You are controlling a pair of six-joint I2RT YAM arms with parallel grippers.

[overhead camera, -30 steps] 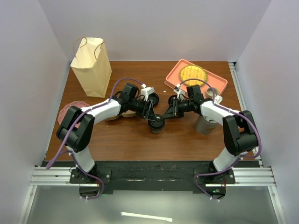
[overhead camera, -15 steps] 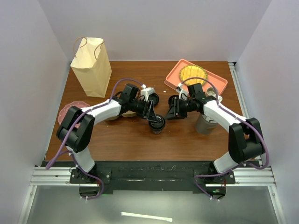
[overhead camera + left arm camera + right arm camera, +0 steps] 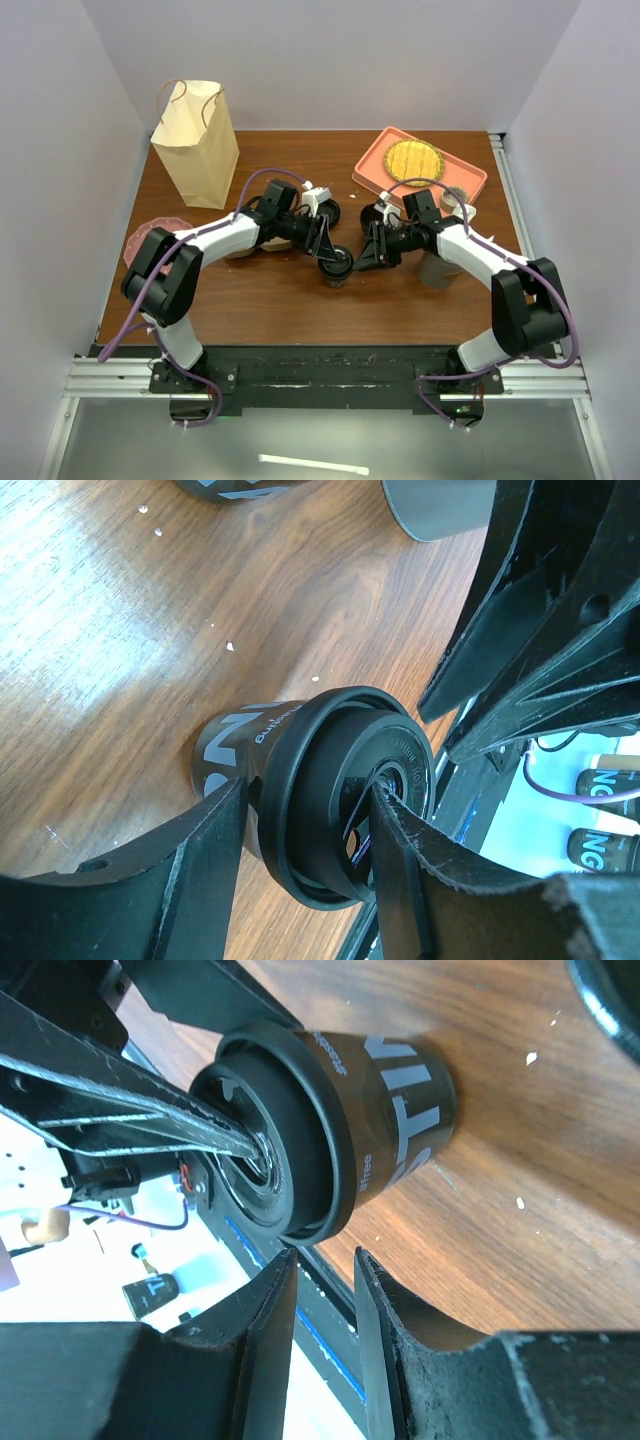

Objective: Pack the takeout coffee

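Note:
The takeout coffee [image 3: 337, 266], a small black cup with a black lid, stands on the wooden table [image 3: 280, 300] between both arms. My left gripper [image 3: 327, 249] is shut on its lid rim. In the left wrist view, one finger [image 3: 190, 870] is outside the lid and the other [image 3: 420, 880] lies across the lid top [image 3: 350, 790]. My right gripper [image 3: 363, 260] sits just right of the cup, empty. Its fingers [image 3: 262, 1340] stand a narrow gap apart beside the lid [image 3: 290, 1150]. A second black cup [image 3: 328, 212] stands behind the left arm.
A tall grey cup [image 3: 438, 266] stands under the right forearm. A pink tray [image 3: 465, 185] with a yellow plate [image 3: 414, 160] is at back right. A paper bag [image 3: 195, 145] stands at back left. A pink plate [image 3: 138, 242] lies at the left edge.
My right gripper has moved toward me and closer to the cup's right side. The left gripper and the cup have stayed in place.

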